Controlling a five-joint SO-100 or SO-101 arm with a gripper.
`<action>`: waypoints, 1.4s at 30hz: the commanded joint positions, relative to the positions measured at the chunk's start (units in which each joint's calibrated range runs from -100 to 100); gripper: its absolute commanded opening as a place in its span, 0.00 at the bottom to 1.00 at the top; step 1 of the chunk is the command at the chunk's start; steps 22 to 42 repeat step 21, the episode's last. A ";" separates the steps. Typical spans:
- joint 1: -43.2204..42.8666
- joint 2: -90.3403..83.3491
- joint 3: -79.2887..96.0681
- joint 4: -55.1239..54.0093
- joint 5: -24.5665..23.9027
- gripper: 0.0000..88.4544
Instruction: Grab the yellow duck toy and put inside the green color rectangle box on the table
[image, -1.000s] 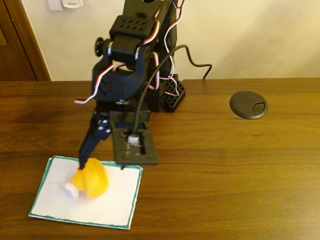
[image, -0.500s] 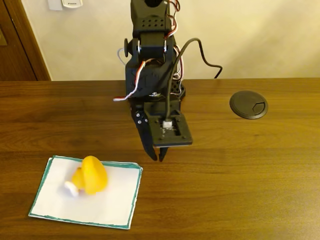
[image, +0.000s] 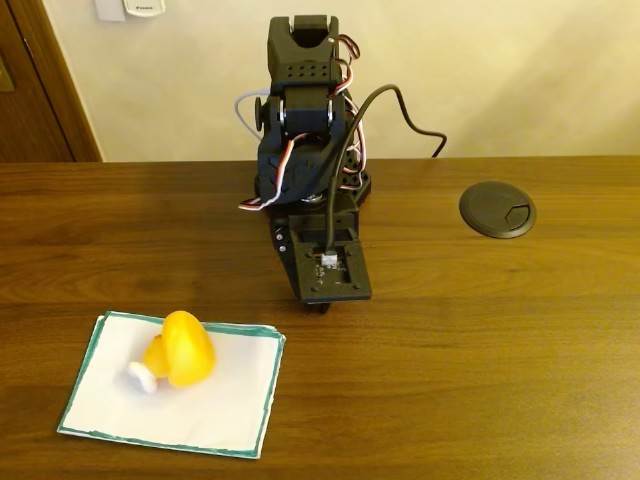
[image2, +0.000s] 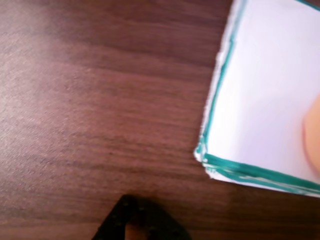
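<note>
Two black gripper fingers point down at the dark brown wood-grain table (image: 480, 330) in my fixed view, tips drawn together at a single point, nothing between them; the gripper (image: 322, 306) hangs just over bare wood. In the wrist view I see the fingertips (image2: 137, 225) as one black wedge at the bottom edge, closed, with wood grain all around. Above the fingers sits the black 3D-printed arm (image: 305, 150) with red, white and black wiring, upright near the table's back edge. The small glossy yellow rubber duck (image: 180, 352) lies on the white paper sheet with the hand-drawn green border (image: 215, 415), toward its upper left part, white piece poking out at its left. Duck and gripper are well apart; the sheet's upper right corner lies nearer the fingers. A round black cable grommet (image: 497, 208) sits far right on the table. Wrist view catches the sheet's corner (image2: 260, 100) at right, and a blurred orange patch at the right edge.
</note>
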 joint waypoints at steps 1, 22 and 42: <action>-0.16 0.00 0.21 -0.27 0.10 0.01; -4.96 0.00 0.21 6.21 -4.84 0.01; -4.96 0.00 0.21 6.21 -4.84 0.01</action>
